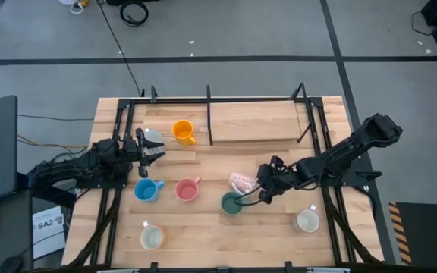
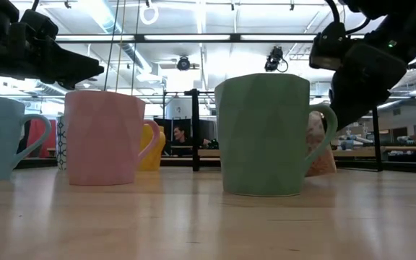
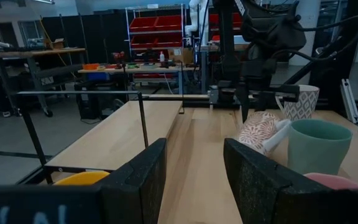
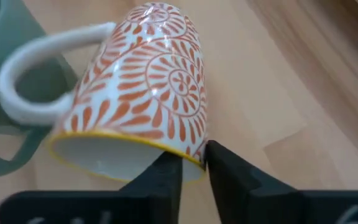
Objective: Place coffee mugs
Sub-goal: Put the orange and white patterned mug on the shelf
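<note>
Right tool (image 4: 193, 163) has its two dark fingers drawn close on the yellow-edged rim of the orange-patterned mug (image 4: 148, 87), one finger inside the mouth and one outside; the mug lies on its side on the worktop (image 1: 264, 121), its white handle toward the teal-green mug (image 1: 231, 203). In the high view this tipped mug (image 1: 242, 182) sits near the worktop's centre, just at 1 o'clock of the teal-green mug. The right arm reaches in from 3 o'clock, stretched low across the wood with its wrist angled down to the mug.

Outward from there, the pink mug (image 1: 187, 189) and the light blue mug (image 1: 147, 190) stand at 9 o'clock of the teal-green one, the orange mug (image 1: 183, 131) at 11 o'clock, a white mug (image 1: 152, 238) at 8 o'clock and another white mug (image 1: 306, 221) at 4 o'clock.

Left tool (image 1: 152, 148) hangs at 9 o'clock of the worktop, fingers part open and holding nothing, its arm folded along that edge, just beside a pale mug (image 1: 152, 138).
</note>
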`<action>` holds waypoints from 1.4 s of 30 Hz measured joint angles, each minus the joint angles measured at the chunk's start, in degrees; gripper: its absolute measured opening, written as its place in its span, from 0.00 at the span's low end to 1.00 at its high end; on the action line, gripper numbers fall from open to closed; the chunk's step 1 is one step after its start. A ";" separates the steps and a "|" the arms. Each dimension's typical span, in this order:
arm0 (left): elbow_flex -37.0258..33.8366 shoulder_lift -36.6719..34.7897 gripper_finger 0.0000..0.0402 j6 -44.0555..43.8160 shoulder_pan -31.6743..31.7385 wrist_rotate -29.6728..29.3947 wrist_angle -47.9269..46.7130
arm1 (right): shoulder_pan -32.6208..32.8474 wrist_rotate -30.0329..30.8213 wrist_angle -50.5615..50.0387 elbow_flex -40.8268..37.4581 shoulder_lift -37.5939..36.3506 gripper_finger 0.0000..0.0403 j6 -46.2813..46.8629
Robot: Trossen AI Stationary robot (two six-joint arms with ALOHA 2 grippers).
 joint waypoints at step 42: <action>-0.01 0.00 0.42 -0.02 -0.01 0.00 0.00 | -38.92 -23.67 -59.89 46.56 0.02 0.04 -37.30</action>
